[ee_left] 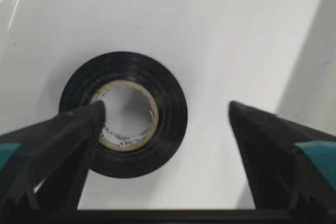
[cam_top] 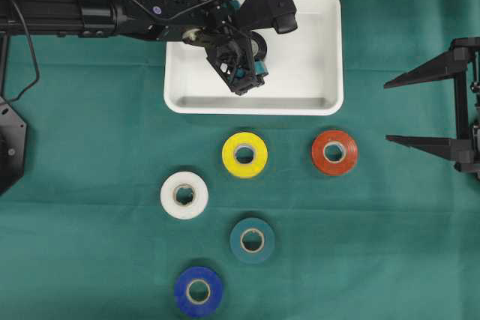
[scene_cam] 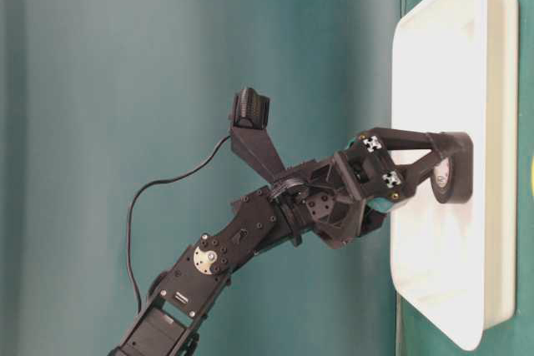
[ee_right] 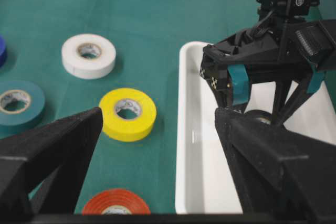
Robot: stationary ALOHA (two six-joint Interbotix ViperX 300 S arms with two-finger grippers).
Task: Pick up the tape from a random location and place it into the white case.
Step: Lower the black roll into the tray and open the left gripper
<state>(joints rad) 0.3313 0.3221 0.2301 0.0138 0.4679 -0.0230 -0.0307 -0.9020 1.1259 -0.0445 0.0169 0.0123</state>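
1. Spread wide, the left gripper [ee_left: 165,114] hangs over the white case [cam_top: 322,73] with its fingers pointing down at the floor of the tray; one finger [ee_left: 68,135] crosses the rim and cardboard core of the black tape roll [ee_left: 131,114], the other stands off to the side over bare white plastic, so nothing is pinched between them.
2. Green cloth [cam_top: 90,245] covers the whole table under everything.
3. At the far edge of the cloth in the overhead view lies the white case, flat, its long side running left to right.
4. Off at the right edge of the overhead view, the right gripper [cam_top: 420,110] hovers with its fingers wide apart and nothing between them, well clear of the tray.
5. Inside the tray the black tape roll lies flat on the floor, near the centre, mostly hidden from overhead by the left wrist; whether the finger actually touches it I cannot quite tell.
6. On the cloth outside the tray lie five more rolls, all flat and apart from one another: yellow tape [cam_top: 244,154], orange-red tape [cam_top: 334,152], white tape [cam_top: 184,195], teal tape [cam_top: 252,240] and blue tape [cam_top: 199,291].
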